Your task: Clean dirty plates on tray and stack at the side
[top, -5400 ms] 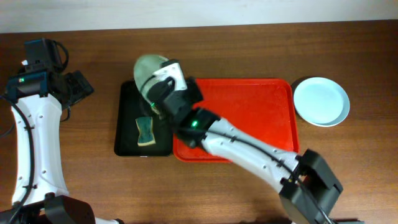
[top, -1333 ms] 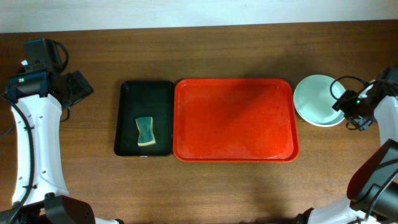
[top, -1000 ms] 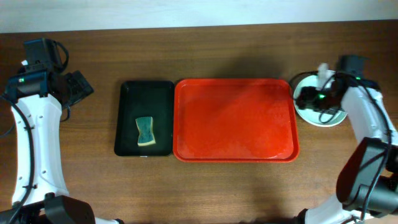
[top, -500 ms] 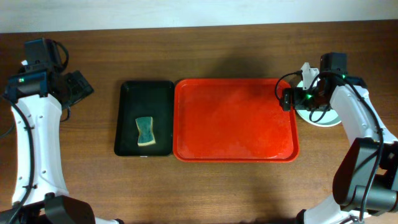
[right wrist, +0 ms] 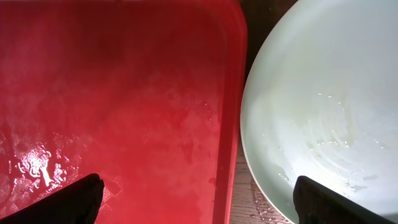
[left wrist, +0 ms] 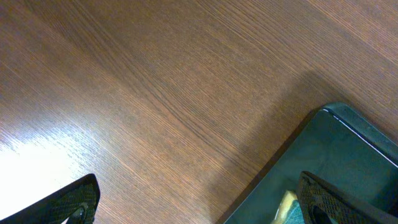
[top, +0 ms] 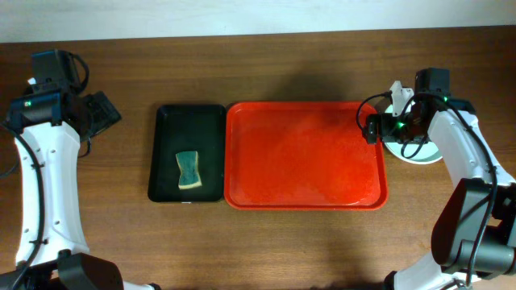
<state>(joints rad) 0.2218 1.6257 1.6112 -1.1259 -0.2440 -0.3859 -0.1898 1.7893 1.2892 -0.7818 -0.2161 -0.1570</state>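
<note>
The red tray (top: 306, 161) lies in the middle of the table with nothing on it, and its wet floor (right wrist: 124, 93) fills the left of the right wrist view. A pale mint plate (top: 413, 153) rests on the wood just right of the tray, partly under my right arm. Its face (right wrist: 323, 93) shows water streaks. I cannot tell whether other plates lie beneath it. My right gripper (top: 375, 129) hangs open above the tray's right rim (right wrist: 199, 208), one finger over the tray and one over the plate, holding nothing. My left gripper (top: 109, 113) is open over bare wood at the far left (left wrist: 199, 208).
A narrow black tray (top: 173, 121) sits against the red tray's left side, with a green-and-yellow sponge (top: 188, 170) in it. Its corner (left wrist: 348, 143) and a bit of the sponge (left wrist: 287, 208) show by my left gripper's right finger. Brown wood surrounds both trays.
My right arm swung in from the far right, across the plate, to the tray's right rim. It has held still for the last half second. The left arm has not moved.
</note>
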